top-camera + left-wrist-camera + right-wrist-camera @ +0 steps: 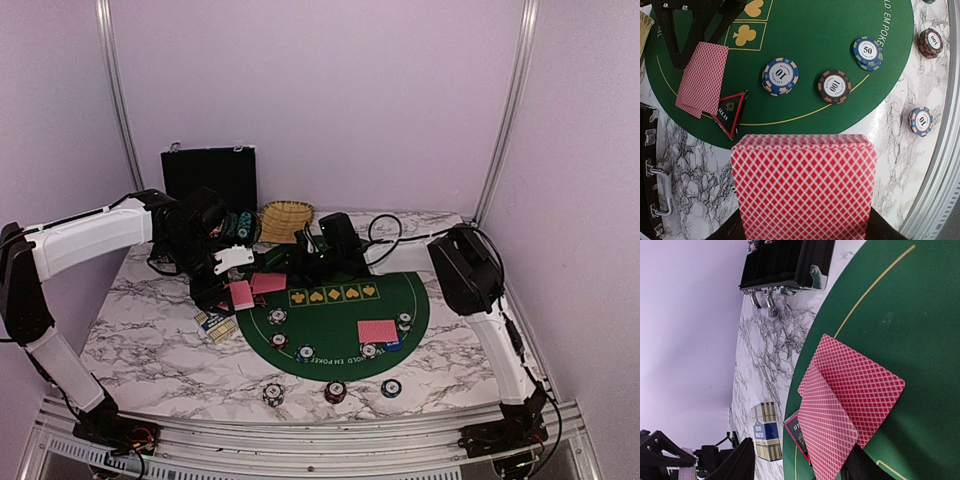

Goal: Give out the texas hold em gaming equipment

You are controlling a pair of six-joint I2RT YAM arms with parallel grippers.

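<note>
**Deck clamped left, right fingers apart**

The felt [340, 300] holds two card pairs. The far pair [850, 400] lies between the right gripper's [800, 462] spread fingers, its lower corner cut off. The left gripper [805, 235] clamps the deck [802, 190], whose bottom edge is cropped. Eight chips [277, 317] show: five on felt, three off. One triangle marker [731, 112] is half hidden from the right wrist.

mat [330, 320] mid-surface [150, 350] | chips [335, 391] between mat and near edge | case [209, 175], basket [286, 218] at far edge, basket right of case | deck [805, 195] over mat's left edge
</note>
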